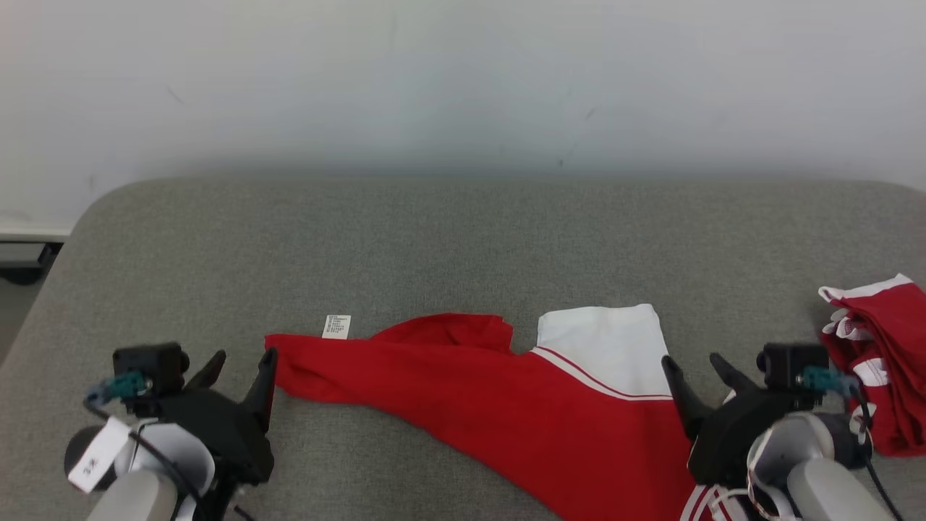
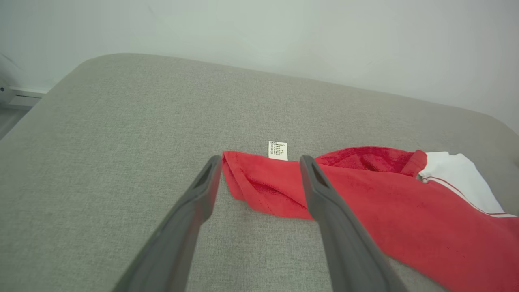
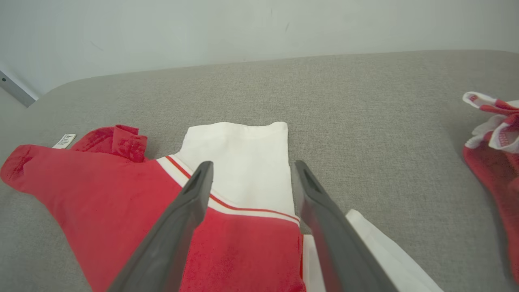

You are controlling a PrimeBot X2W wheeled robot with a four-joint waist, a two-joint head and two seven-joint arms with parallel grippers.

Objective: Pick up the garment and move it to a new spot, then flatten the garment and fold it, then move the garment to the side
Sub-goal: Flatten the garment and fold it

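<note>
The grey fabric-covered table (image 1: pixel 463 239) carried everything. The red-and-white garment (image 1: pixel 506 405) lay across its near half, crumpled, its red end reaching towards the left and its white sleeve (image 1: pixel 615 347) pointing to the wall. A second red-and-white garment (image 1: pixel 886 362) sat bunched at the right edge, just beside the right arm.

The left gripper (image 1: pixel 246 354) stood spread at the red end, holding nothing. The right gripper (image 1: pixel 690 358) was likewise spread and empty, over the sleeve's seam.

A pinch at the doubled-over red end could have taken only the top layer, leaving the cloth to twist when lifted. The right arm could also have swept the bunched garment along.

Count: one table, two garments, two grippers, one white label (image 1: pixel 337 326).
</note>
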